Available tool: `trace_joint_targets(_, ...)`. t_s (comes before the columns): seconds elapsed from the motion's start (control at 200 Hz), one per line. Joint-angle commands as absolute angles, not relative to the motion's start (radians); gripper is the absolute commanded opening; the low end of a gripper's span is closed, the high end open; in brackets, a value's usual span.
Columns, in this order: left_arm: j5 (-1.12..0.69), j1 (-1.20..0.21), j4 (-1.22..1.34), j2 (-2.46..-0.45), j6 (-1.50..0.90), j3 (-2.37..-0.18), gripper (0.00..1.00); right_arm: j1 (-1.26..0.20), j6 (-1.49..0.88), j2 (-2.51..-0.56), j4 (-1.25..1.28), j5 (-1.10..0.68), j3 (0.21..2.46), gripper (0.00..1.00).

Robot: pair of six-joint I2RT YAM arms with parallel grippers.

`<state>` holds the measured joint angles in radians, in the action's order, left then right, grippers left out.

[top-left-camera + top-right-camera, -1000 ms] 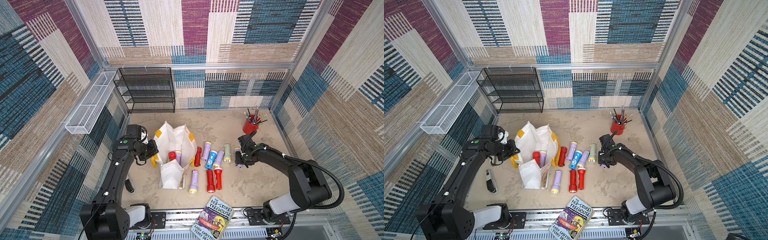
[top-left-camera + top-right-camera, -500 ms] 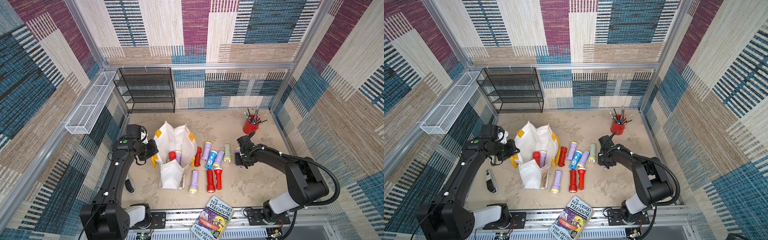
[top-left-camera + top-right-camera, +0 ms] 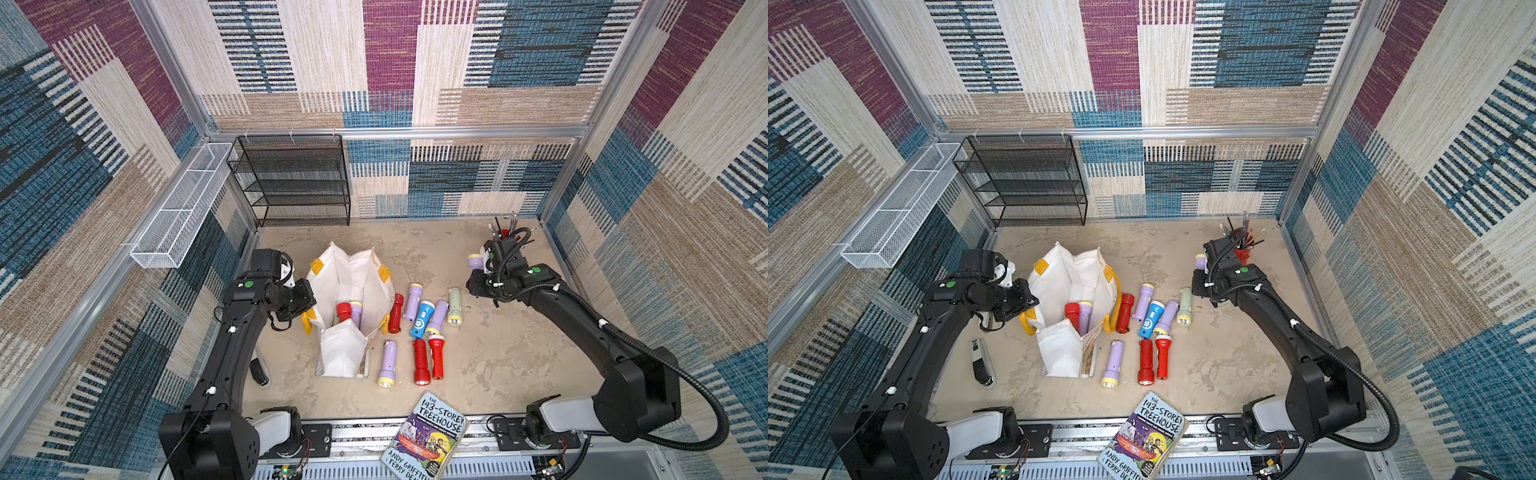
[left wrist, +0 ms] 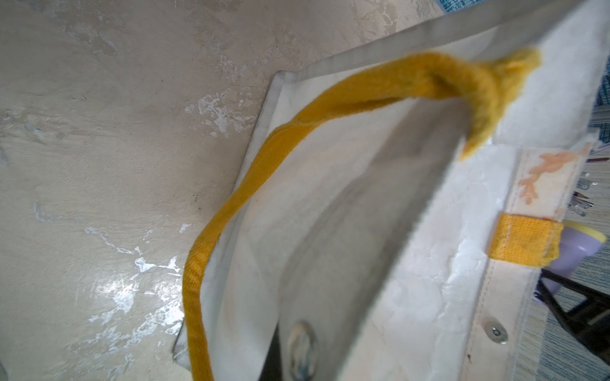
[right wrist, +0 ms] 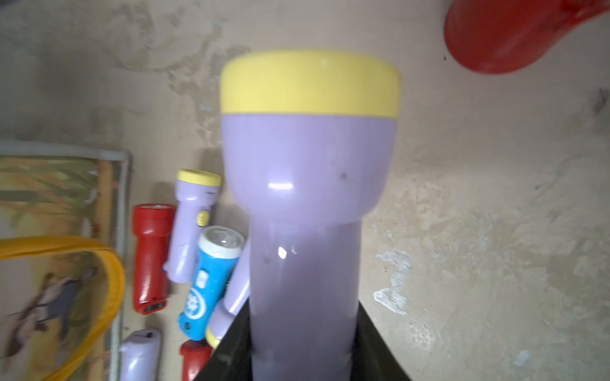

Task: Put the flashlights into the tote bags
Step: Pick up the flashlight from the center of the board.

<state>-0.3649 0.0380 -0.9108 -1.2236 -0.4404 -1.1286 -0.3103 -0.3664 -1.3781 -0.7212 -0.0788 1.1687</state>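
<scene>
— Near the middle of the tabletop we see the tote bag [image 3: 330,286]: white boxy fabric, its mouth gaping upward, with a metal snap stud on the rim.

— We see that too. What about its side?

— From the right wrist we make out the printed panel [image 5: 49,231], a blurred picture in greens and browns, with a yellow strap looping across it.

— And the left gripper [image 3: 305,309]?

— Its jaws are together, pinched on the white fabric rim at the bag's left side. In the left wrist view a yellow strap arcs up from the rim, off the fabric.

— What do we find inside the bag?

— A red flashlight [image 3: 343,311] and a lilac flashlight [image 3: 356,311] sit side by side, heads up.

— And the right gripper [image 5: 303,316]?

— It is clamped on the barrel of the held flashlight [image 5: 308,198], which has a glossy lilac body flaring to a wider pale-yellow head. It hangs above the table near the red cup [image 3: 1244,251], well apart from the bag.

— What about the others?

— We count eight lying on the table just right of the bag. Among them are the blue flashlight [image 3: 423,320] with a white head and the pale green flashlight [image 3: 454,305]. The rest are red or lilac stubby torches. Towards the table's front edge, two red ones lie side by side.
</scene>
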Motion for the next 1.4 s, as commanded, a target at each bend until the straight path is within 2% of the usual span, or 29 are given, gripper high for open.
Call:
trace_joint_targets(0.0,-0.353,0.04,-0.894,-1.215,-0.431,-1.131,0.0,-0.338,-0.397,-1.371,-0.718,-0.166,1.27,0.35)
trace_joint_targets(0.3,-0.368,0.041,-0.882,-1.211,-0.44,-1.12,0.0,-0.53,-0.416,-1.506,-0.666,-0.288,1.577,0.35)
trace_joint_targets(0.461,-0.383,0.041,-0.88,-1.212,-0.44,-1.114,0.0,-0.652,-0.444,-1.596,-0.595,-0.412,1.668,0.36)
trace_joint_targets(0.696,-0.419,0.041,-0.859,-1.209,-0.451,-1.103,0.0,-0.786,-0.403,-1.799,-0.597,-0.451,1.806,0.37)
trace_joint_targets(1.027,-0.442,0.043,-0.852,-1.207,-0.444,-1.094,0.0,-0.883,-0.355,-2.037,-0.666,-0.522,1.942,0.36)
trace_joint_targets(1.397,-0.45,0.043,-0.856,-1.204,-0.444,-1.095,0.0,-0.894,-0.375,-2.147,-0.658,-0.541,1.874,0.35)
